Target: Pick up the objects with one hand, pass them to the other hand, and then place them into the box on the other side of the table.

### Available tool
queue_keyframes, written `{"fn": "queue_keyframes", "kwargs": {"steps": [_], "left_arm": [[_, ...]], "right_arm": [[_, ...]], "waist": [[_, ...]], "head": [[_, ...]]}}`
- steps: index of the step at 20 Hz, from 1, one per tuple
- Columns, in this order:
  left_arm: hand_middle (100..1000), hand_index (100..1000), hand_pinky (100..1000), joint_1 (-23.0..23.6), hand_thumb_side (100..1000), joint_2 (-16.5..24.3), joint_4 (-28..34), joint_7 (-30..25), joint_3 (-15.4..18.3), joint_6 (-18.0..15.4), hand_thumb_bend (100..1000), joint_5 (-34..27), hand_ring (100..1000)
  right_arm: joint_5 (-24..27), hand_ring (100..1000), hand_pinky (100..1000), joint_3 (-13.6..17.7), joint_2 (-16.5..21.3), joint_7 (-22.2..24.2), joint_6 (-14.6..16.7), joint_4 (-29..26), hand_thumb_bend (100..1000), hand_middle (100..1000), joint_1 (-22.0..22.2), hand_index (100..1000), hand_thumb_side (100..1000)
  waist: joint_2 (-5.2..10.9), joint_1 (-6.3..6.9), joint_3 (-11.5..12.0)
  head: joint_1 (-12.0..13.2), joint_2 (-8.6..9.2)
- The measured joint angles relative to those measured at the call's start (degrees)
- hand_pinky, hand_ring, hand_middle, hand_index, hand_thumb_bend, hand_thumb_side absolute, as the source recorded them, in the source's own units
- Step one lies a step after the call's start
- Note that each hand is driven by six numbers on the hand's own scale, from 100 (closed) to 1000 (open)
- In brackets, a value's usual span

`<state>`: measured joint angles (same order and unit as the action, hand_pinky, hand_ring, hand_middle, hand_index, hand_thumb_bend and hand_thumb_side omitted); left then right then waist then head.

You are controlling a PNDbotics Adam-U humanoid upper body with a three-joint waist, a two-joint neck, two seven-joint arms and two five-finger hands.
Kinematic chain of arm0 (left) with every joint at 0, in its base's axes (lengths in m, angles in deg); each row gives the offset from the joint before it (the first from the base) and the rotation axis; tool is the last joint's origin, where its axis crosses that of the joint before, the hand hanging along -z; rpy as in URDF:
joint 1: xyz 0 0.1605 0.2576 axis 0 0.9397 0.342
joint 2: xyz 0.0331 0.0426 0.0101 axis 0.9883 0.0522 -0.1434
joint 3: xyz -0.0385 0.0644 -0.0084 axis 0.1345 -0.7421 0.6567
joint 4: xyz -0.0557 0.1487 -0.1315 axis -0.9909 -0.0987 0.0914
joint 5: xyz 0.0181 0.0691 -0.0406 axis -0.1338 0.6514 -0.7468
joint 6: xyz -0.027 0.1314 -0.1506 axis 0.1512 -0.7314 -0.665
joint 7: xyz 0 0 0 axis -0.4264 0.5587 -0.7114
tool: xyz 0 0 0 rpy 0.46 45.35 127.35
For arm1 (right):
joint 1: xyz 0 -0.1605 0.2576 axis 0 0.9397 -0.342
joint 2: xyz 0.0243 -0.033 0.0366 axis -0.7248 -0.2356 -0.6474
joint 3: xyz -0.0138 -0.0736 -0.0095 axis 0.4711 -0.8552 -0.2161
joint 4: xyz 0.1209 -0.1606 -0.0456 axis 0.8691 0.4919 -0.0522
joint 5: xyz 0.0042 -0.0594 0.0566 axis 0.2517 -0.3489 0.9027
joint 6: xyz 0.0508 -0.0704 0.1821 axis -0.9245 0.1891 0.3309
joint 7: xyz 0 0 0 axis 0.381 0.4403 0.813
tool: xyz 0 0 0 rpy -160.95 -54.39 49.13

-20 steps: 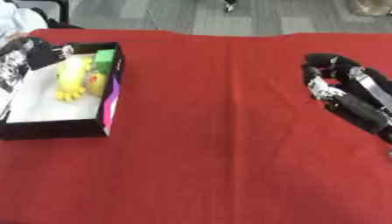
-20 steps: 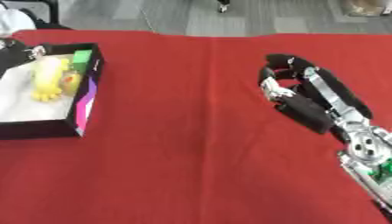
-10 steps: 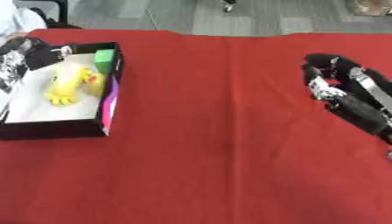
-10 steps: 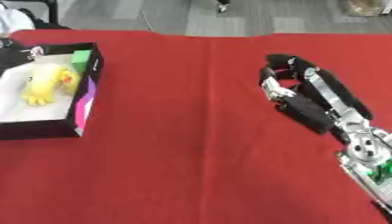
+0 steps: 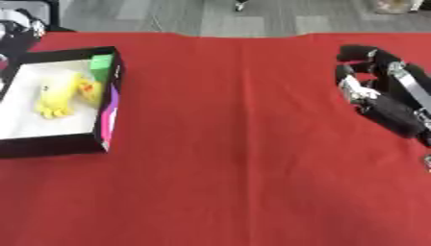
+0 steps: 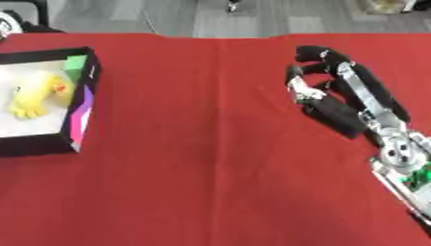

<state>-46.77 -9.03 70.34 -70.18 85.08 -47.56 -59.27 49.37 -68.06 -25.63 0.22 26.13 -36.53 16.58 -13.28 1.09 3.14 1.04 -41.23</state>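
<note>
A black box [image 5: 50,145] with a white floor stands at the table's left edge. In it lies a yellow soft toy [image 5: 59,91], with a green block [image 5: 101,65] in the far corner beside it. Only a bit of my left hand [image 5: 19,29] shows at the upper left, beyond the box's far corner and off the toy. My right hand [image 6: 336,113] hovers over the red cloth at the right, its fingers [image 6: 313,52] relaxed and slightly bent, holding nothing.
A red cloth [image 5: 235,144] covers the whole table. A grey floor runs along the table's far edge. My right forearm [image 6: 400,153] comes in from the lower right.
The yellow toy has dropped from upright under my left hand to lying flat in the box. The left hand has drawn back toward the upper left. My right hand has moved only slightly.
</note>
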Motion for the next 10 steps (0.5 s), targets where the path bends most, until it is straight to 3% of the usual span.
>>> {"fn": "queue_keyframes", "kwargs": {"steps": [3, 6, 9, 10], "left_arm": [[662, 718, 798, 2.5, 664, -1.5, 5.9, 5.5, 0.0, -5.0, 100, -8.2, 747], [714, 751, 804, 4.3, 710, -2.8, 9.2, 11.8, 0.0, -10.2, 100, -17.9, 791], [741, 775, 815, 5.7, 775, -3.6, 10.4, 15.3, 0.0, -14.2, 100, -24.6, 810], [738, 772, 828, 6.0, 787, -3.9, 10.6, 15.9, 0.0, -15.2, 100, -26.4, 811]], "right_arm": [[2.8, 834, 637, 2.4, 0.9, -4.0, 4.3, 0.0, 100, 821, 3.2, 900, 707], [5.0, 840, 635, 4.5, 1.7, -7.5, 8.0, 0.0, 100, 824, 6.6, 898, 513], [5.9, 852, 632, 6.7, 2.0, -9.3, 11.4, 0.0, 100, 836, 10.2, 888, 530], [6.4, 899, 633, 7.5, 2.0, -9.6, 12.4, 0.0, 100, 877, 11.3, 891, 535]], "waist": [[0.00, -0.37, -0.4], [0.00, -0.39, -0.4], [0.00, -0.45, -0.9], [0.00, -0.47, -1.0]], "head": [[-0.9, -0.02], [-1.2, 0.00], [-1.3, 0.00], [-1.4, 0.00]]}}
